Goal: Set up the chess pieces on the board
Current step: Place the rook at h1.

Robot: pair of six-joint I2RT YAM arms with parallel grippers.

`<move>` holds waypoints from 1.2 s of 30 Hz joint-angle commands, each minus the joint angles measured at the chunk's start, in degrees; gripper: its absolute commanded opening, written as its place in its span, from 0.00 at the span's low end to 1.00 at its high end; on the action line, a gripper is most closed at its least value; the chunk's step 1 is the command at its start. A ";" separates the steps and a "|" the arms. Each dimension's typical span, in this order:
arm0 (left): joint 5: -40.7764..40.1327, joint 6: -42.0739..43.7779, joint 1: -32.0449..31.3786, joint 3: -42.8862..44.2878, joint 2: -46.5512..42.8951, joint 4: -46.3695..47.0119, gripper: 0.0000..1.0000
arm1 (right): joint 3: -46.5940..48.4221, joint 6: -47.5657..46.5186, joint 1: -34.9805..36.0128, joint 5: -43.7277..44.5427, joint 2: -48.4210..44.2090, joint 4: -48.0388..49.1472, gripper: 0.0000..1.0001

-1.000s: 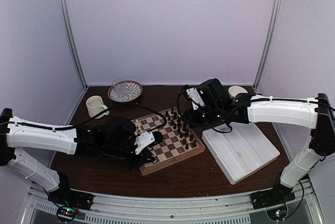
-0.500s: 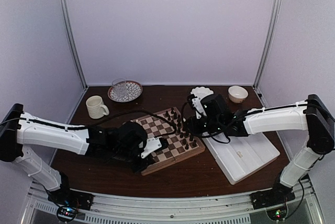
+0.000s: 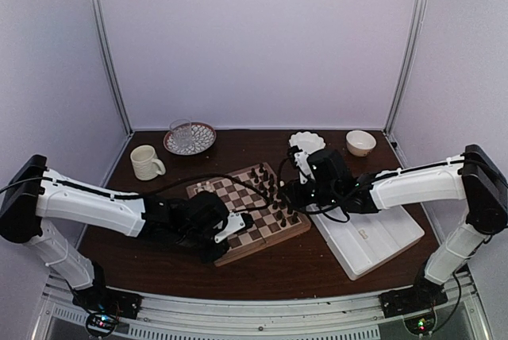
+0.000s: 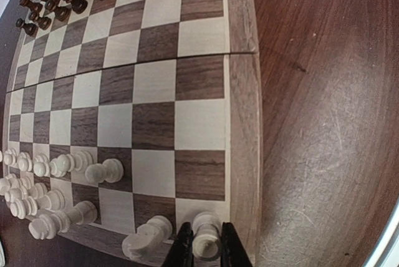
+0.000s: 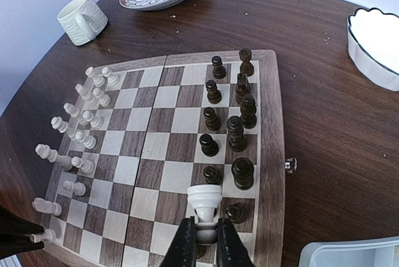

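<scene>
Currently, the left gripper (image 4: 206, 246) is pinching a small cream-white chess piece (image 4: 206, 234) between nearly closed fingers. It is holding the piece over the corner of the square wooden chessboard (image 4: 156, 86) with light and dark brown checks, just inside the tan rim; whether the piece is touching the wood cannot be told. Another cream piece (image 4: 146, 237) is standing upright just beside it, and the remaining cream-white pieces (image 4: 43, 183) are crowding the rows along that same end, standing upright. The right gripper (image 5: 206, 237) is likewise clamping a cream-white crown-topped piece (image 5: 204, 199), jaws almost shut, its flared end pointing away from the fingers. It is holding this one over the opposite end, among the tiny dark brown pieces (image 5: 234, 126) standing there. A white rectangular tray (image 3: 373, 233) is lying just right of the board. A ribbed white mug (image 3: 145, 161) and a patterned saucer carrying a glass (image 3: 189, 138) are sitting behind it.
</scene>
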 commanded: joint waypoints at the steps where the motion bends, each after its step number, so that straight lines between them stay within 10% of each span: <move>1: -2.13 -0.21 -0.27 1.41 1.74 -0.38 0.00 | 0.14 -0.39 -0.15 0.84 -2.30 1.21 0.00; 36: -0.24 -0.22 -0.27 0.44 -0.87 -1.16 0.18 | 0.58 -0.61 -0.15 -1.54 -2.80 0.77 0.00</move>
